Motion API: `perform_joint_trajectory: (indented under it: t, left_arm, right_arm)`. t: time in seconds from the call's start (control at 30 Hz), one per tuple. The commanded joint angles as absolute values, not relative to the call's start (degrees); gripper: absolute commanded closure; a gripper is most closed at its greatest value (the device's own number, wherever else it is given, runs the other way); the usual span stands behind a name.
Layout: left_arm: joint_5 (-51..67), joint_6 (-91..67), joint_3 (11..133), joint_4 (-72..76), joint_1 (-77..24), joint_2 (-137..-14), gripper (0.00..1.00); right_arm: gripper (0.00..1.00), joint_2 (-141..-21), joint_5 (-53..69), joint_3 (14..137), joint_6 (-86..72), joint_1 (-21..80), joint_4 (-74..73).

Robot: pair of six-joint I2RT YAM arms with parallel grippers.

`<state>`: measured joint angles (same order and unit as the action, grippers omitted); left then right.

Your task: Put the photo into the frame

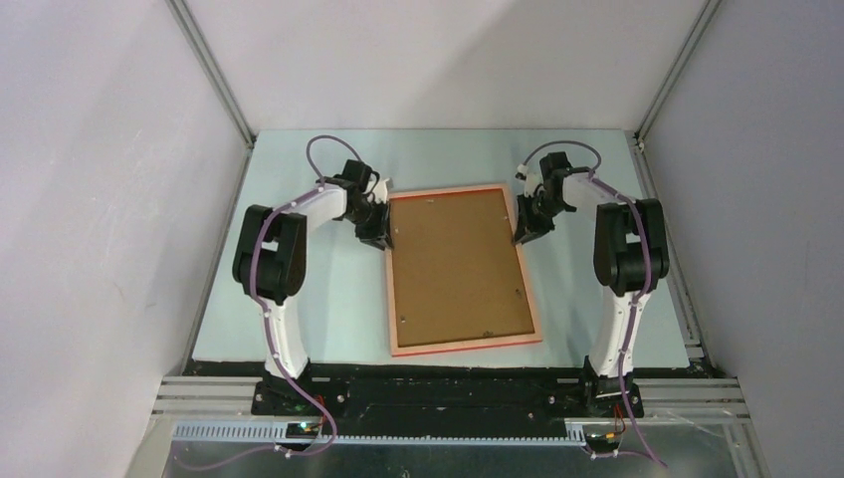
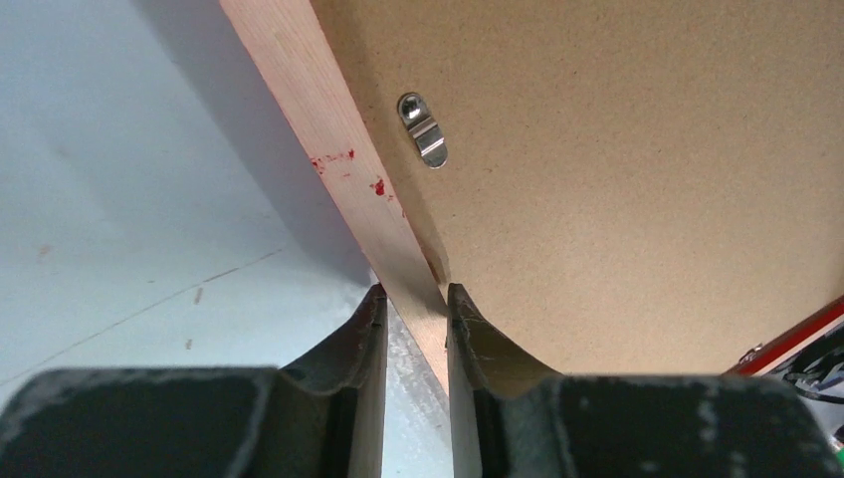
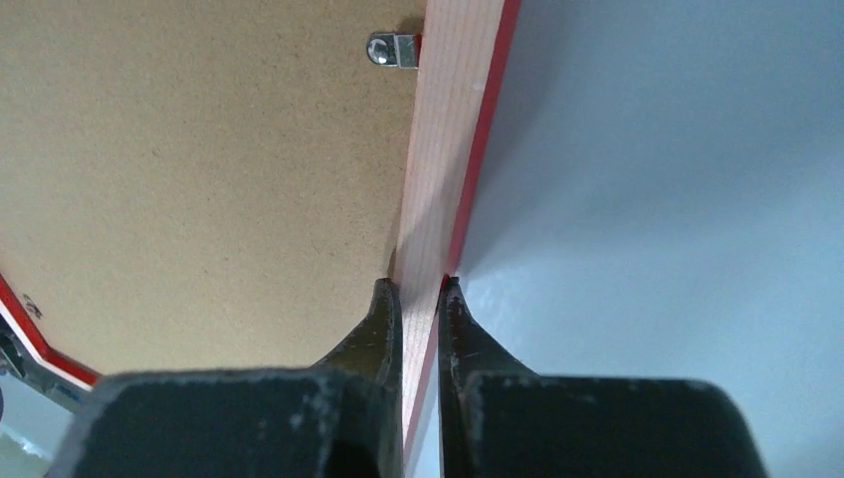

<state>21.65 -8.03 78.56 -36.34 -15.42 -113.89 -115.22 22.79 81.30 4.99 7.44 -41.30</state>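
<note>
**Two-sided hold on the frame.** The frame point(image 1: 466, 345) lies back-up at the centre of the bench point(image 1: 299, 299), with a brown backing board point(image 1: 458, 264) seated inside its pale rails.

- **Grip:** The left claw point(image 2: 413, 299) pinches the left rail at about 10 o'clock of the frame. The right claw point(image 3: 418, 291) is closed across the right rail at about 2 o'clock.
- **Photo:** The photo is not visible, and whether it lies beneath the board cannot be told.
- **Step in hand:** Probably a brief hold on the frame.
- **Next move:** The left claw opens and lets go of its rail, while the right stays at its own.
- **Surroundings:** A metal turn-clip point(image 2: 424, 129) lies wholly on the board. Another point(image 3: 393, 49) reaches the right rail. A loose board could slip out.
</note>
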Motion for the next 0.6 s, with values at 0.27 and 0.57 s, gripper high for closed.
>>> perform_joint_trajectory:
  t: [0.27, 0.57]
  left_arm:
    - [18.92, -5.22, 83.75, -35.79, -12.82, -114.58, 0.46]
    - [16.58, -7.43, 89.58, -35.84, -12.85, -118.18, 0.23]
  right_arm:
    - [1.0, -118.26, 25.68, 89.44, 7.6, 6.69, -40.56]
    - [1.0, -117.82, 26.75, 87.34, 7.19, 6.67, -39.27]
